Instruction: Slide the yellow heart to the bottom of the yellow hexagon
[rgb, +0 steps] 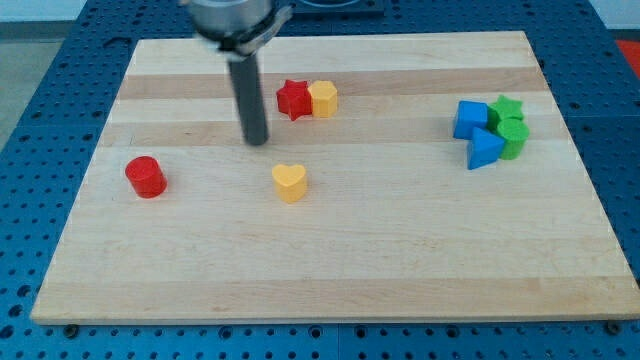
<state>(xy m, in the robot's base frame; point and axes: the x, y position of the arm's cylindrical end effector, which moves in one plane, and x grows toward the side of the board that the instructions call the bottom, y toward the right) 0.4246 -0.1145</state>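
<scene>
The yellow heart (289, 182) lies left of the board's middle. The yellow hexagon (323, 98) sits above it and a little to the right, touching the red star (294, 99) on its left. My tip (257, 139) rests on the board above and to the left of the heart, below and left of the red star. It touches no block.
A red cylinder (146, 176) stands at the view's left. At the right sits a cluster: a blue cube (469, 119), a blue triangle (484, 149), a green star (506, 107) and a green cylinder (513, 138). The wooden board (330, 280) ends in blue pegboard all round.
</scene>
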